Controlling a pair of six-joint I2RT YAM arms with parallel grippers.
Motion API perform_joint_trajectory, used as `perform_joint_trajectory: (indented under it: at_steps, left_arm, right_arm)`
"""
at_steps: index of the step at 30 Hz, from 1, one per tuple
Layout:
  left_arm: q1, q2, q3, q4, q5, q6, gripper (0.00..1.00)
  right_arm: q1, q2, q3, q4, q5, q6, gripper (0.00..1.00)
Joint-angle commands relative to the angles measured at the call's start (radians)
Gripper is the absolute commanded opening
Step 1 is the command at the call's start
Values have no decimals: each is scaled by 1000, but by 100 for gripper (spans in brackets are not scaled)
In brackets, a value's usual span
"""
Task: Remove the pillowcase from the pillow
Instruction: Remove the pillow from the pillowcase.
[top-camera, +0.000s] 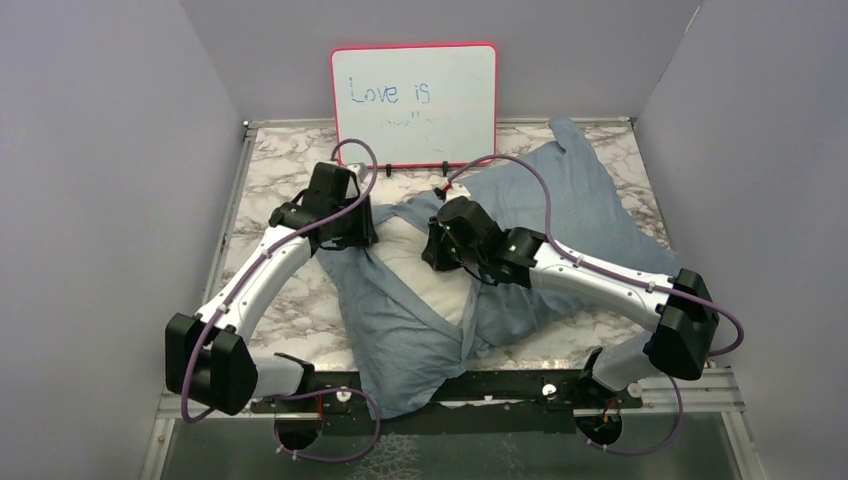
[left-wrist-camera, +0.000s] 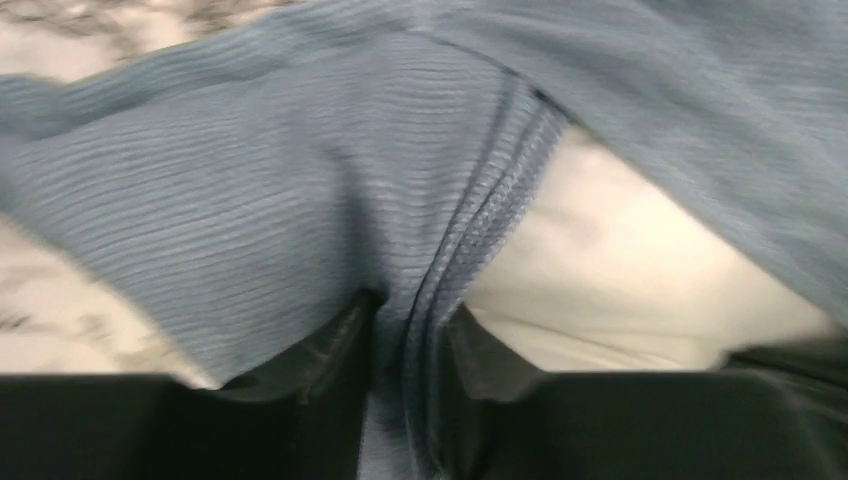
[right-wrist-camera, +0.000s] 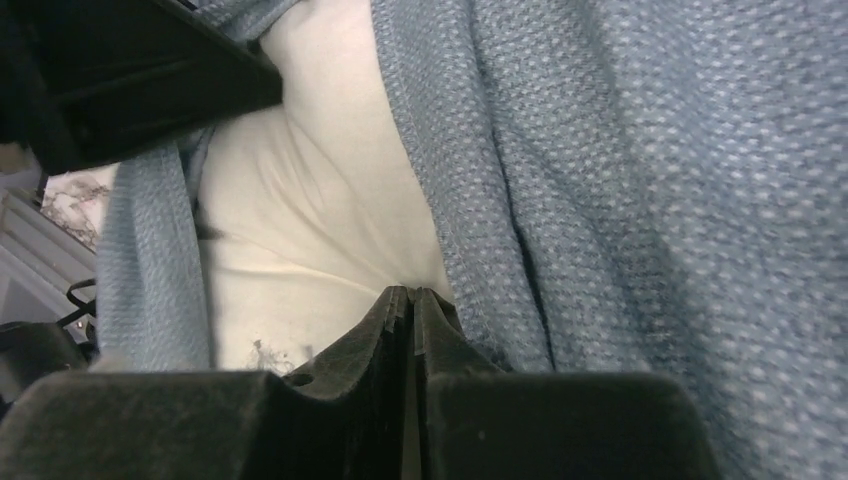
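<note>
— Where are we with the pillowcase (top-camera: 590, 220)?

— Partway, I'd say. It lies across the marble surface (top-camera: 290, 170) in front of the whiteboard (top-camera: 415, 100), and its mouth gapes in the middle, with a wedge of white pillow (top-camera: 415, 265) showing through. The bulk of the pillow looks to be inside on the far right, where the cloth is plump. The near-left part is flat and slack, drooping over the front edge.

— And the arms?

— Both are at that opening. The left tool (left-wrist-camera: 410, 305) has its fingers parted, and the hem runs loosely between them; it doesn't look pinched. The right tool (right-wrist-camera: 412, 292) is clenched tight with its tips pressed into the white fabric just beside the blue edge. I can't tell whether it nips any of it.

— So what's left?

— Part of it. The cloth has to be drawn over the white part still showing.
</note>
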Motion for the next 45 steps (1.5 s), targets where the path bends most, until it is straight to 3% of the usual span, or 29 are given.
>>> perform_joint_trajectory:
  at_steps: [1, 5, 7, 10, 13, 15, 17, 21, 29, 34, 36, 38, 40, 45]
  left_arm:
    - [103, -32, 1, -98, -383, 5, 22]
    - [260, -33, 12, -43, -344, 51, 13]
    - [324, 4, 11, -30, -227, 79, 12]
    - [360, 77, -29, -4, -98, 70, 1]
    - [365, 110, -84, 24, 63, 24, 0]
    - [365, 77, -122, 63, 139, 0, 14]
    - [365, 17, -132, 70, 147, -11, 40]
    - [365, -125, -113, 23, 113, -27, 76]
    - [365, -368, -161, -137, 137, -132, 80]
    - [363, -488, -276, -177, 299, -195, 78]
    - [363, -523, -314, -175, 349, -214, 78]
    - [360, -539, -339, -175, 380, -213, 77]
    - [348, -530, -355, -175, 408, -205, 77]
    - [296, -511, -347, -121, 425, -225, 74]
  right_arm:
    - [8, 24, -27, -147, 38, 26, 12]
    - [7, 33, -46, -151, 25, 42, 12]
    - [7, 38, -65, -119, -33, 50, 11]
    - [7, 47, -86, -87, -84, 70, 11]
    - [7, 52, -67, -102, -82, 73, 11]
    - [7, 52, -46, -113, -93, 61, 12]
    - [7, 52, -18, -114, -119, 31, 14]
    - [7, 54, 40, -155, -146, 6, 17]
    - [7, -8, 114, -144, -268, -67, 30]
    - [11, -12, 258, -187, -518, -151, 39]
    - [13, -48, 286, -210, -463, -145, 44]
    - [13, -91, 283, -248, -329, -141, 57]
    - [13, -130, 269, -293, -185, -135, 63]
    - [13, -176, 242, -376, 26, -109, 68]
